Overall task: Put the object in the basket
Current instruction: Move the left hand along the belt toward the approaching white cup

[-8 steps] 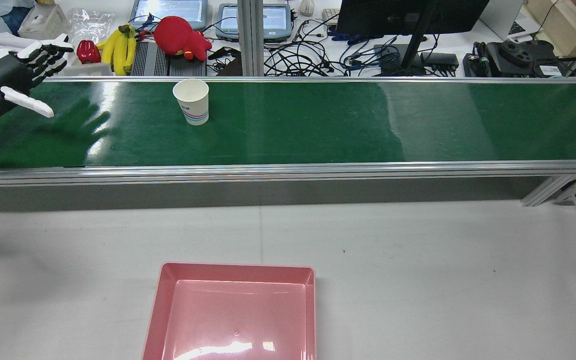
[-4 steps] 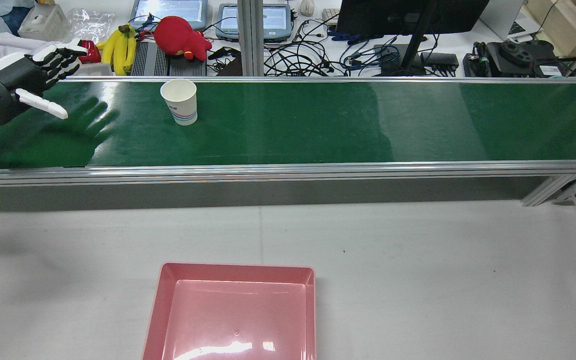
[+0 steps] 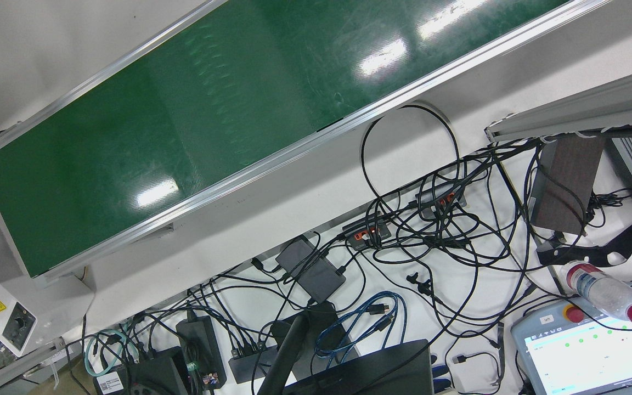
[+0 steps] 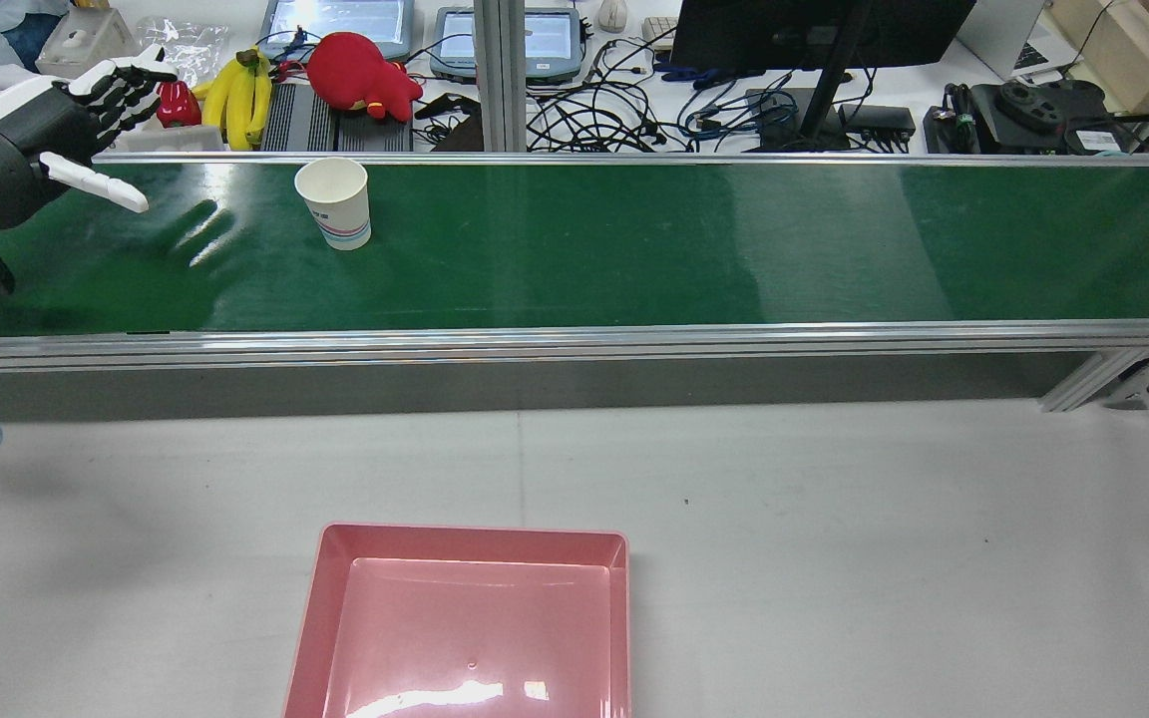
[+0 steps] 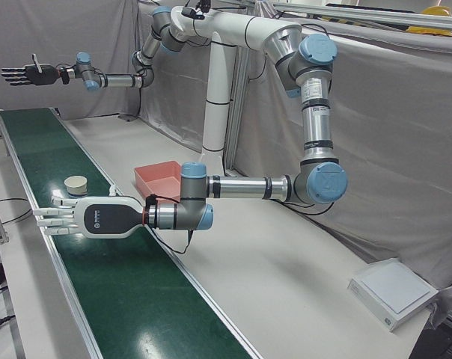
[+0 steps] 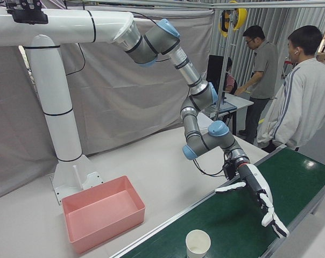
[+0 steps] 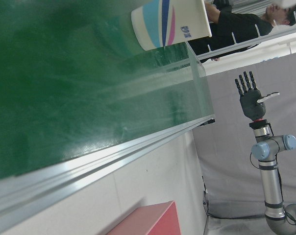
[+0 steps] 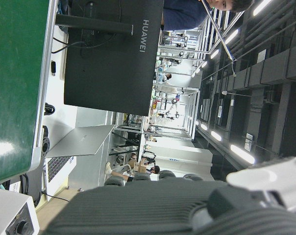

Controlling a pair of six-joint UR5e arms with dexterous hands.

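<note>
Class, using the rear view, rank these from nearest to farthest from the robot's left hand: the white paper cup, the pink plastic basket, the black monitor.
Measured from the left hand at that view's left edge:
1. White paper cup: upright on the green belt, just right of the hand.
2. Pink plastic basket: on the grey table, bottom centre.
3. Black monitor: beyond the belt, top right.

Bright overhead light leaves white glare patches on the green belt (image 4: 574, 244) and pink basket (image 4: 465, 623); hand views blur up close.
</note>
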